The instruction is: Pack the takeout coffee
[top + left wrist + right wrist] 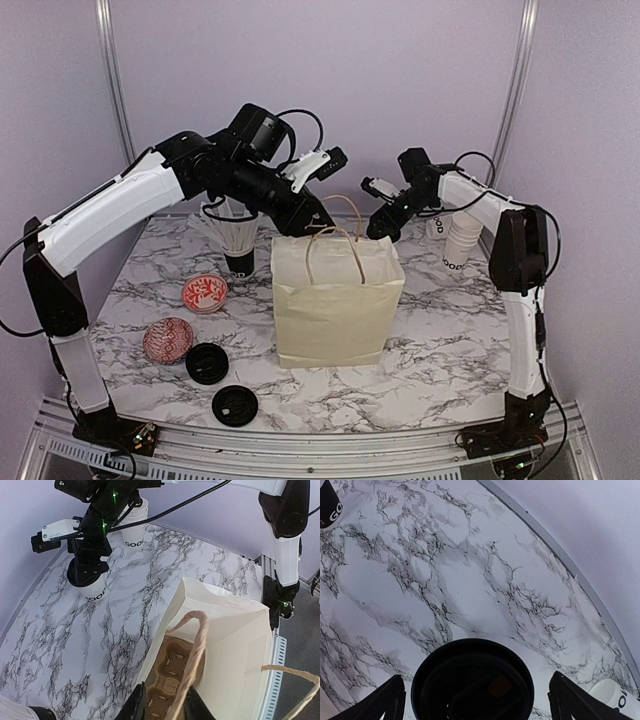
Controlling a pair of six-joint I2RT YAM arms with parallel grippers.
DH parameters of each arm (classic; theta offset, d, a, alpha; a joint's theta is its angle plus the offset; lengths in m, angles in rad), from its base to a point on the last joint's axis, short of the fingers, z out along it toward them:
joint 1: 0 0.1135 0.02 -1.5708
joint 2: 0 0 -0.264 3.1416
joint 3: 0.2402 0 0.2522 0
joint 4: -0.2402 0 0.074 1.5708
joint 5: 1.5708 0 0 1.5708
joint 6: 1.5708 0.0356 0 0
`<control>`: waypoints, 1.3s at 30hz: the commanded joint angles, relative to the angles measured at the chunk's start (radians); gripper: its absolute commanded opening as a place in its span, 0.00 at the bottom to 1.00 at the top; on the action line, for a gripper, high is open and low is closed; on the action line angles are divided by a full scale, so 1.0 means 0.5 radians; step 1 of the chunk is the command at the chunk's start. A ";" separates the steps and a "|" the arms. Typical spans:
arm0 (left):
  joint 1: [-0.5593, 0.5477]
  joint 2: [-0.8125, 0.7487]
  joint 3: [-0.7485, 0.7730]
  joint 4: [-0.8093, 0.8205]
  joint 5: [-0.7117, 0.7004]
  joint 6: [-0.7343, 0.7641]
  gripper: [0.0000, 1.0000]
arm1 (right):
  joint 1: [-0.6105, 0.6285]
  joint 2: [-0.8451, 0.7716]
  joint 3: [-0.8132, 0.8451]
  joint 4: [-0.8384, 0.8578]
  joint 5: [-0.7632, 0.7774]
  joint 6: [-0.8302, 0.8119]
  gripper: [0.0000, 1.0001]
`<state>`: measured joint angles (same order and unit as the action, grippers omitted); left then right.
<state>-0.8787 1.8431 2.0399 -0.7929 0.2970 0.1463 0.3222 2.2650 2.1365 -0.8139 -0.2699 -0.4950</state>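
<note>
White paper forms the wall of the takeout coffee cup (94, 591), and that decides most of its handling. It will be light if empty and top-heavy and sloshing if filled, and it is soft enough to dent under a hard squeeze. Its black plastic lid (470, 700) is the stiffest part but is probably only pressed on, so lifting by the lid alone risks popping it off. The safer hold, by judgement, is across the wall just under the rim, where the lid's ring braces the paper. Force should be modest, since coated paper may be slick.

The cup stands upright near the far edge of the counter (440, 350), right of centre, behind the cream paper bag (335, 300). The right gripper (476, 677) hangs directly over it with its fingers spread wide, one on either side of the lid. As far as the wrist view shows, they are not touching it. A stack of white cups (462, 242) stands by the right edge.

The left gripper (167, 700) is set narrow about one twine handle (196, 645) of the bag. Whether it pinches the handle or merely brackets it cannot be told. Inside the bag lies a brown pulp carrier (170, 672), whose wells look the likely seat for the cup.
</note>
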 commanded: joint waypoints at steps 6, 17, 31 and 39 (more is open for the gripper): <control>0.015 -0.073 -0.044 -0.037 -0.017 0.031 0.31 | 0.038 0.075 0.156 -0.190 0.086 0.084 0.93; 0.015 -0.093 -0.064 -0.037 0.000 0.039 0.37 | 0.038 -0.011 0.087 -0.287 0.095 0.092 0.94; 0.015 -0.161 -0.091 -0.037 -0.021 0.042 0.41 | 0.037 -0.303 -0.209 -0.296 0.110 0.059 0.73; 0.015 -0.183 -0.140 -0.037 -0.018 0.059 0.47 | 0.037 -0.789 -0.832 -0.286 0.148 -0.005 0.73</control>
<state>-0.8768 1.7847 1.9888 -0.7956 0.2863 0.1650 0.3378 1.9804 1.8114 -0.9455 -0.2134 -0.4797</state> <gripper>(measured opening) 0.461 0.733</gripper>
